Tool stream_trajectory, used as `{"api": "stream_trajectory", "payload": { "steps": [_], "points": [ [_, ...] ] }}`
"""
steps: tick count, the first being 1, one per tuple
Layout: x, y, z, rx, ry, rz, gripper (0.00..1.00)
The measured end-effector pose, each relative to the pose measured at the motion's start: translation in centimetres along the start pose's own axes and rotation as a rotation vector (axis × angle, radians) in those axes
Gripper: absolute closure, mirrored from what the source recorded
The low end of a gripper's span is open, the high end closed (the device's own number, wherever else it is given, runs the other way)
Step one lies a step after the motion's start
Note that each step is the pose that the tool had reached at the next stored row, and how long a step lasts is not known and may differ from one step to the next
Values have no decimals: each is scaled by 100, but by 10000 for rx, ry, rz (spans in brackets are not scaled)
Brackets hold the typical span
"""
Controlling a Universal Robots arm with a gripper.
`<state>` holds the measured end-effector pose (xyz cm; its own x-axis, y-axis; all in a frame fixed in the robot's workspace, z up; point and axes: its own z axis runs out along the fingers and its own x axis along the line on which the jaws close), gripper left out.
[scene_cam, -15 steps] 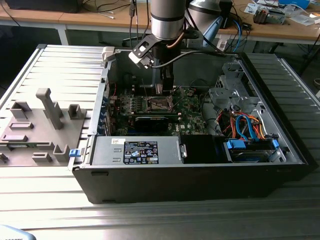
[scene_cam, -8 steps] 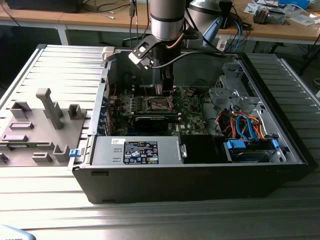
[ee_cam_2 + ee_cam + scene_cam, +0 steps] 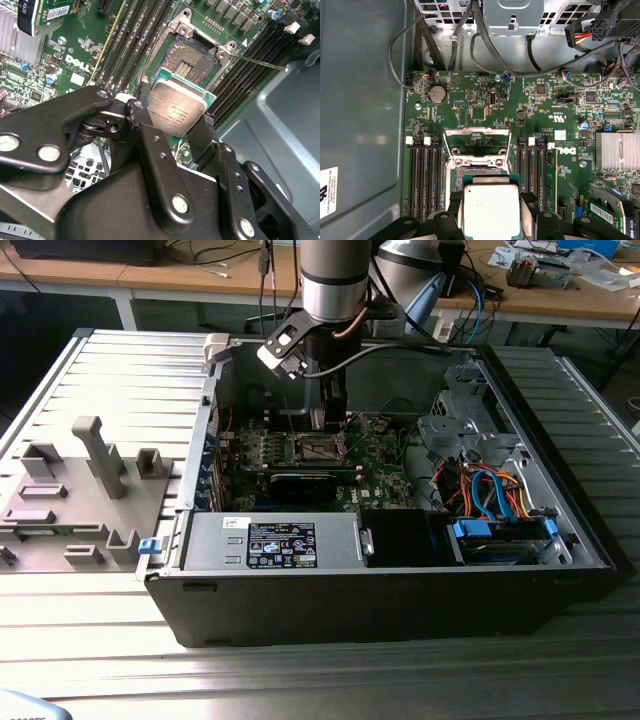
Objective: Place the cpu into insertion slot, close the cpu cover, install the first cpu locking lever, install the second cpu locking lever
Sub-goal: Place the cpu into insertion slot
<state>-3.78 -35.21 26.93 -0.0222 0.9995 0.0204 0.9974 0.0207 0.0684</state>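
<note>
— Since the computer case [image 3: 400, 585] lies open in the exterior view, what does it hold?

— A green motherboard [image 3: 385, 468] on its floor, a boxy power supply [image 3: 210, 540] along the near wall, and blue cables [image 3: 490, 490] toward the exterior view's right. The gripper [image 3: 331, 423] hangs inside the case, over the board's middle. A grey fixture [image 3: 90, 480] stands outside, on the exterior view's left.

— And the second wrist view?

— Black fingers [image 3: 141, 117] clench the cpu [image 3: 177, 107] by two opposite edges, its metal top facing the camera. It is held over one side of the insertion slot [image 3: 192, 60], not seated in it, and the slot's contact field lies exposed. A thin lever [image 3: 260, 62] juts out beside the socket. Long memory slots [image 3: 125, 45] flank it.

— The first wrist view?

— The cpu [image 3: 491, 210] sits between the jaws, gripped at its sides. The cpu cover [image 3: 477, 132] stands raised at the slot's far edge, with green board showing through its window.
</note>
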Motion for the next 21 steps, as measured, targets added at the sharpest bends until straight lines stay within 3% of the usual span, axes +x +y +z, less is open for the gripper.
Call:
{"api": "stream_trajectory", "payload": {
  "steps": [5,7,21],
  "points": [
    [0,-1,9,0,0,0,45],
    [-1,-7,57,0,0,0,45],
    [-2,-9,83,0,1,0,45]
  ]
}}
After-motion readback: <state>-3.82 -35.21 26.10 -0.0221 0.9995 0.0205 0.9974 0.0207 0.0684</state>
